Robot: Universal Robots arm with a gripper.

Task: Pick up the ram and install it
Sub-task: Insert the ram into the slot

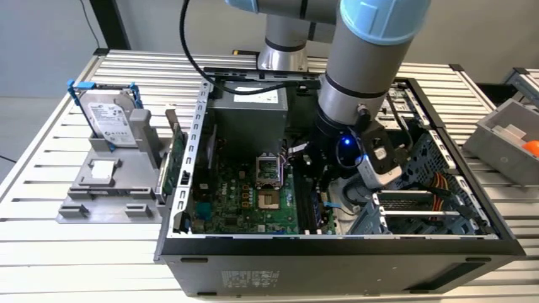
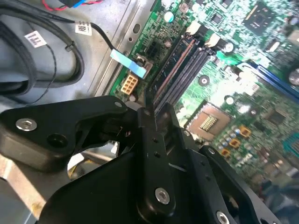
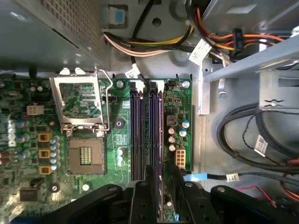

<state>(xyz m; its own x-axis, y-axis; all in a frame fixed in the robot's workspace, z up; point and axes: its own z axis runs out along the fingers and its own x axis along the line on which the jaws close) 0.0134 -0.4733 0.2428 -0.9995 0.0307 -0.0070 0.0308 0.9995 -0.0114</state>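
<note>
Claw point(image 3: 156, 186) open above memory slots point(image 3: 136, 135), motherboard point(image 1: 244, 202) at exterior view's 9 o'clock.

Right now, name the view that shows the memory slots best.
The first wrist view: the memory slots run nearly full length, head-on, with the gripper at their near end. The second wrist view shows them slanted, partly behind the gripper. The exterior view shows them partly, behind the arm.
</note>
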